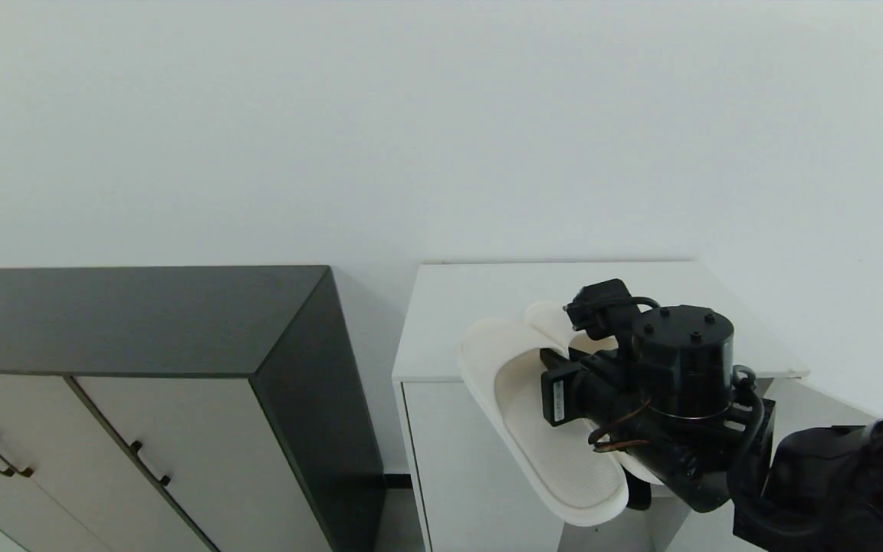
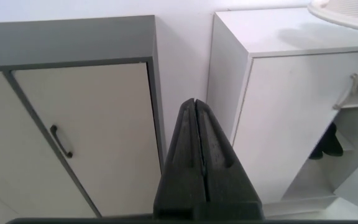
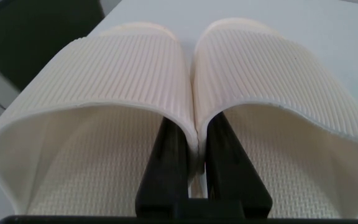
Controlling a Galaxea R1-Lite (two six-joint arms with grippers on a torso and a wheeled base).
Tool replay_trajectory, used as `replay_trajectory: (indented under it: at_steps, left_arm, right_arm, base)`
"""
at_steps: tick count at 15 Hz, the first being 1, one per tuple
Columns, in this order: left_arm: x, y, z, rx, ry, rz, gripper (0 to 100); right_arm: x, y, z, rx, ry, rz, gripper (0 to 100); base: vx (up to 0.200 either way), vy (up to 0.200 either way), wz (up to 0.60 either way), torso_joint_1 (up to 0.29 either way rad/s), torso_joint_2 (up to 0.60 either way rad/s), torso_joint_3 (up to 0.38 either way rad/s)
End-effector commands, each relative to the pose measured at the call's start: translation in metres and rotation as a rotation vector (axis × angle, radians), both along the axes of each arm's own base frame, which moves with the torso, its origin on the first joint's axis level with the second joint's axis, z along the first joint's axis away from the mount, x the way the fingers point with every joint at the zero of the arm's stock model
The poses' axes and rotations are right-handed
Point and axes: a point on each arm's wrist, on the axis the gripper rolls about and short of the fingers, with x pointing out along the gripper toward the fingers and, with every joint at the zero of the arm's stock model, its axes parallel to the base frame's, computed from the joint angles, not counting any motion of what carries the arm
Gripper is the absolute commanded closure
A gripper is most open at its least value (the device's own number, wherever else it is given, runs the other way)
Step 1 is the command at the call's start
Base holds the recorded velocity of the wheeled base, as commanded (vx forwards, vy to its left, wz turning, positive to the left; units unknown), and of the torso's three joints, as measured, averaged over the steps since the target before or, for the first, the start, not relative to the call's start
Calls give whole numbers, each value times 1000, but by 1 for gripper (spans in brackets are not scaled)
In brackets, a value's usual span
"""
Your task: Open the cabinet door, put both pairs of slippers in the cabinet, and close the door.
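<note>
My right gripper (image 1: 568,383) is shut on a pair of cream ribbed slippers (image 1: 549,437), held in the air at the front edge of the white cabinet (image 1: 487,307). One finger sits inside each slipper (image 3: 129,68), and together they pinch the two inner walls (image 3: 194,124). The white cabinet (image 2: 272,37) has a front panel with a handle (image 2: 348,92). Beside the panel an open compartment (image 2: 353,155) shows shelves and dark shoes (image 2: 328,142). My left gripper (image 2: 196,124) is shut on nothing and hangs in front of the gap between the two cabinets.
A dark-topped cabinet (image 1: 135,314) with two shut beige doors and dark handles (image 1: 150,464) stands left of the white one. A plain wall runs behind both. A narrow gap (image 1: 380,383) separates the cabinets.
</note>
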Motion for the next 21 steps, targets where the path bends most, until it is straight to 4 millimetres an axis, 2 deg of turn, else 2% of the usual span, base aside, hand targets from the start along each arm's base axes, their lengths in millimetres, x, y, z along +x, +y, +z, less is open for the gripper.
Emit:
replay_trajectory:
  at_steps: [1,5,19,21]
  left_arm:
    - [0,0,0,0,0,0,100]
    - [0,0,0,0,0,0,100]
    - [0,0,0,2,0,0,100]
    - [0,0,0,3,0,0,100]
  right_arm:
    - [0,0,-3,-4,6,0,100]
    - [-3,2,-2,3,6,10,100]
    - [-2,2,-5,-5,14,8,100]
    - [-2,2,-5,-6,15,8,100]
  base:
    - [-200,0,0,-12,2,7]
    - [-200,0,0,0,6,4]
    - [0,0,0,0,0,0]
    - [0,-200,0,2,5,5]
